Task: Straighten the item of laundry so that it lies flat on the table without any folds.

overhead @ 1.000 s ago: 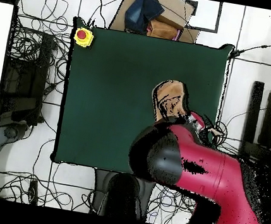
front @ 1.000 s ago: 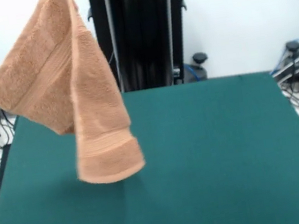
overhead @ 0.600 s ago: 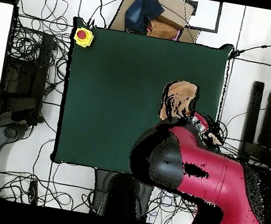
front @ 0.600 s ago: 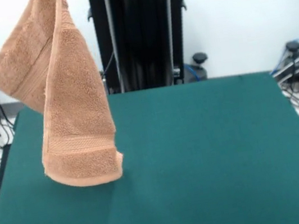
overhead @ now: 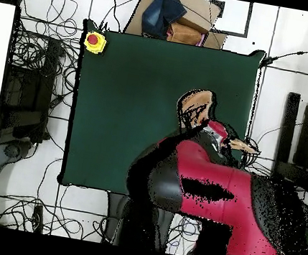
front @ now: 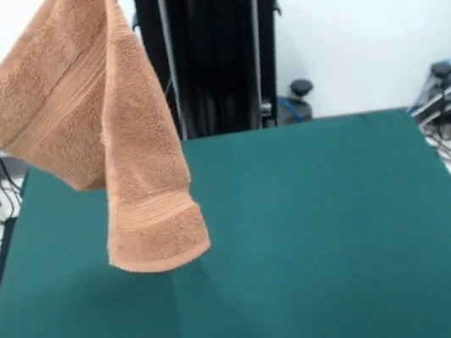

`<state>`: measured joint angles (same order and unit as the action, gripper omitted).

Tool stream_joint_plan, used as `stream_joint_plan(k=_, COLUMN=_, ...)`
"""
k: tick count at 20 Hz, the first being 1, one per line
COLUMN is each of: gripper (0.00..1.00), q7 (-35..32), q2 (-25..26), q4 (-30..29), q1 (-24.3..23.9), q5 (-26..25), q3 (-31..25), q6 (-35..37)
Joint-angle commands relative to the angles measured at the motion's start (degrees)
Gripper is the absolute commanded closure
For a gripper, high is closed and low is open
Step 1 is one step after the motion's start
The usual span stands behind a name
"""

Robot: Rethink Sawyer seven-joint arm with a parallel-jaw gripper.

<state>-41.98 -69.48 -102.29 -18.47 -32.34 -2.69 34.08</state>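
The item of laundry [front: 107, 128], a peach-orange terry towel, hangs in the air over the left part of the green table [front: 321, 231]. It is folded lengthwise, with one corner spread out to the left. Its lower hem floats clear above the tabletop. Its top runs off the picture's upper edge, so the gripper holding it is out of the front view. In the overhead view the towel [overhead: 198, 108] shows as a narrow bunch near the table's [overhead: 130, 115] right side. There the red arm [overhead: 212, 187] reaches over it.
A yellow box with a red button [overhead: 94, 41] sits at one table corner. A cardboard box with dark cloth [overhead: 177, 17] stands beyond the far edge. Cables lie on the floor all around. The black pedestal [front: 211, 51] rises behind the table.
In the front view the hanging towel swung left, then back right, and its left corner spread wider. In the overhead view the arm shifted slightly left.
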Motion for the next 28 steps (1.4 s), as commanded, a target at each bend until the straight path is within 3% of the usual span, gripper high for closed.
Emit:
stream_joint_plan(k=1, gripper=1.00, q7=-13.7, q2=2.0, q4=1.4, q1=3.7, q5=-5.6, q3=2.0, q6=-3.2)
stream_joint_plan(k=11, gripper=1.00, q7=-23.8, q2=5.1, q4=5.4, q1=10.8, q5=-11.7, q3=8.2, q6=-7.0)
stream_joint_plan(k=28, gripper=1.00, q7=-24.8, q2=9.1, q4=6.1, q1=15.3, q5=-6.6, q3=20.4, q6=-21.0)
